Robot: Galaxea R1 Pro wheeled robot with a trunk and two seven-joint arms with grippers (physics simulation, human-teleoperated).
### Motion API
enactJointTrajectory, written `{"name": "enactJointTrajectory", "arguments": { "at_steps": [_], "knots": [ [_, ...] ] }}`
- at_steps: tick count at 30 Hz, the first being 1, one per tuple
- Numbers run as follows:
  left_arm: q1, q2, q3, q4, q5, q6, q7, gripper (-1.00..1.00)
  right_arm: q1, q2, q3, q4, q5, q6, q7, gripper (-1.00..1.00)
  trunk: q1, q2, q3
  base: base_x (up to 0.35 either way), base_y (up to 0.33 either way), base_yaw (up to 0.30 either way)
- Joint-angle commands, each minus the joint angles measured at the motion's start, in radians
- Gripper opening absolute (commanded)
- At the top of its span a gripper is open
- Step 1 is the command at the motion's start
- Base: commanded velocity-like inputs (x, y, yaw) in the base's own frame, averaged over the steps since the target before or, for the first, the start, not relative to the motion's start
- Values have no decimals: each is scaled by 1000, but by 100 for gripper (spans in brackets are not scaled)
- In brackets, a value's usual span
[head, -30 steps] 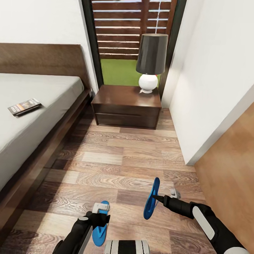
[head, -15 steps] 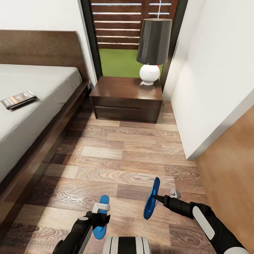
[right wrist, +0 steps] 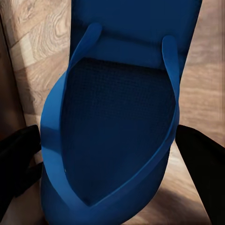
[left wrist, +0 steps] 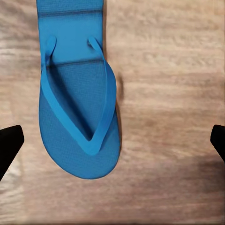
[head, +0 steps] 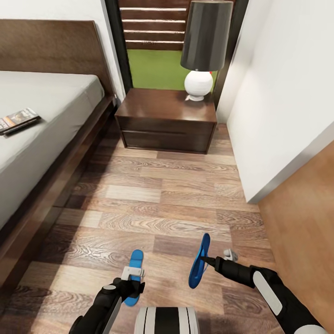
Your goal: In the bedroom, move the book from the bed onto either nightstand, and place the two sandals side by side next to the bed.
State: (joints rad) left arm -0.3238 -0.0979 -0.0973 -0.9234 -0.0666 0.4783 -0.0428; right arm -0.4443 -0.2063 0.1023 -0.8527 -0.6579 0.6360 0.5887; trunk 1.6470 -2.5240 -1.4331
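Observation:
One blue sandal [head: 136,259] [left wrist: 77,117] lies flat on the wood floor, straps up. My left gripper [head: 131,277] [left wrist: 112,143] hovers over it, open, its dark fingertips [left wrist: 9,145] wide apart on either side. The other sandal [head: 202,248] [right wrist: 122,122] hangs on edge above the floor, with my right gripper [head: 209,262] [right wrist: 110,159] shut on it. The book [head: 18,119] rests on the grey mattress of the bed [head: 51,106] at the left. The dark nightstand [head: 166,119] stands beside the headboard, straight ahead.
A black-shaded lamp with a white round base [head: 204,51] occupies the nightstand's right part. A white wall corner [head: 260,139] juts in on the right. Wood floor [head: 157,199] stretches between the bed frame and that wall. A black-framed window shows fence and grass behind.
The whole view has shifted: bed, nightstand and floor slid up the picture and the lamp looks larger. The floor sandal slid with them, still under my left gripper. The right gripper keeps its sandal.

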Motion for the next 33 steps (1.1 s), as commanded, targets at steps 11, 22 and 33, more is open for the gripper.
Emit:
{"name": "enactJointTrajectory", "arguments": {
  "at_steps": [11, 22, 33],
  "knots": [
    [0, -2, 1, -3, -7, -34, 0, 100, 0, -1, 2, 0, -8, 5, -1, -100, 0, -1, -5, 0, 0, 0],
    [-3, -2, 4, -82, 13, -70, 126, 100, 0, -1, 2, 0, -9, 5, 0, -100, 0, -1, -5, 0, 0, 0],
    [-3, -7, 2, -100, 122, -90, 226, 100, 0, -1, 2, -1, -9, 5, 0, -100, 0, -1, -5, 0, 0, 0]
  ]
}}
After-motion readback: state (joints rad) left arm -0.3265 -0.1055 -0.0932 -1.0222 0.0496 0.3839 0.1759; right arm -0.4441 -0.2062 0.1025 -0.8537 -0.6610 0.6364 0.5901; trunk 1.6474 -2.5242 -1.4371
